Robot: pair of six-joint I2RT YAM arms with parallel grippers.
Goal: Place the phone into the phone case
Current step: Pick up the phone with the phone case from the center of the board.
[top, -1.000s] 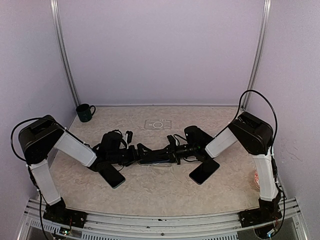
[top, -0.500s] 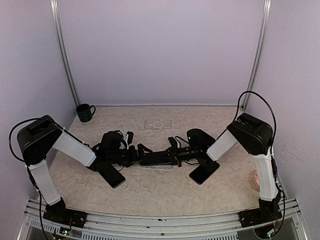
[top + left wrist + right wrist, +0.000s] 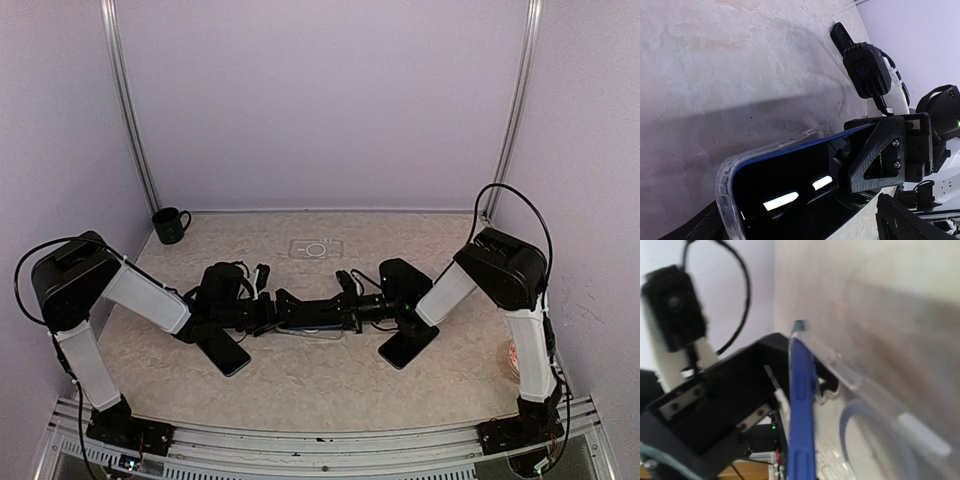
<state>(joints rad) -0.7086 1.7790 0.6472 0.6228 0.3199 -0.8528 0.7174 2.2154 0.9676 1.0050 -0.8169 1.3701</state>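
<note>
Both arms lie low over the table (image 3: pixel 300 395), forearms stretched inward so the two wrists meet near the middle.

The left arm's elbow is folded high at the left wall. The left gripper (image 3: pixel 280 312) lies sideways, jaws spread wide, holding nothing. The near end of the phone (image 3: pixel 790 185) sits in the gap between them.

The right arm mirrors it from the right wall. The right gripper (image 3: pixel 345 305) is closed down, and its black finger appears clamped over the far end of the phone.

The phone, blue-edged with a dark screen, lies mid-table between the grippers. Its near end is seated in the clear phone case (image 3: pixel 726 172), while its far end is tilted up off the case wall — not fully in.

Against a second ago, the left elbow has drifted slightly left and down, and its fingers have barely moved. The right wrist has moved slightly right. The phone and case are about where they were.

Also on the table are two spare phones (image 3: pixel 225 352) (image 3: pixel 405 345), another clear case (image 3: pixel 315 248) and a dark mug (image 3: pixel 170 225) — all unmoved.
</note>
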